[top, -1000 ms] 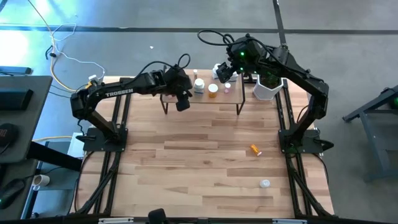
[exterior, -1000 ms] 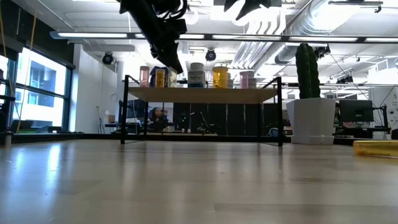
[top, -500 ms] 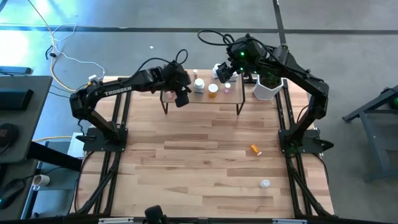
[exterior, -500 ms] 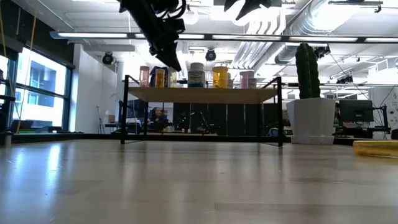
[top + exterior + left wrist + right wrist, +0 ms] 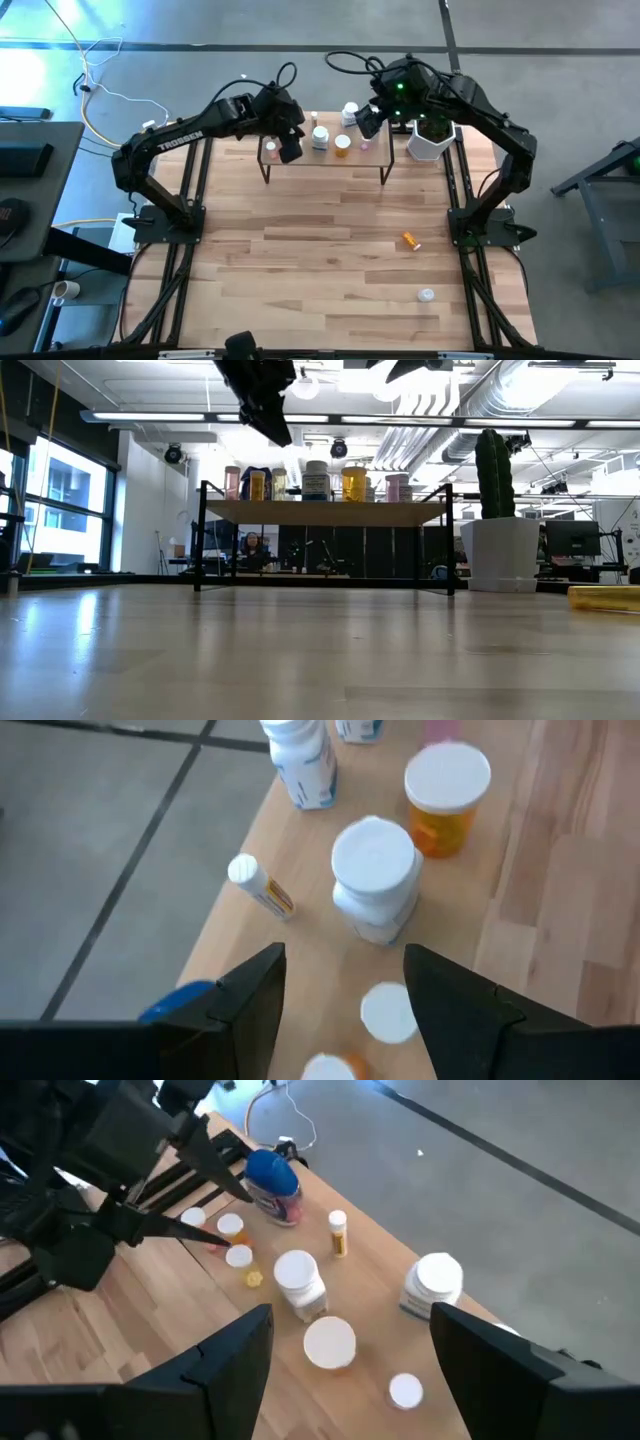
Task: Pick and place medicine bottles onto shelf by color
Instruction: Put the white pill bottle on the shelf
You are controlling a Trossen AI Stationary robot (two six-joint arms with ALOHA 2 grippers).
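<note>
Open planks front the shelf; left gripper and right gripper hover above, fingers apart.

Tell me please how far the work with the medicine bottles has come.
Done: several bottles stand on the shelf. In hand: nothing; the left gripper and the right gripper hover over the shelf, both with jaws open and empty. Left: an orange bottle lies on the table and a small white bottle sits nearer the front edge.
</note>
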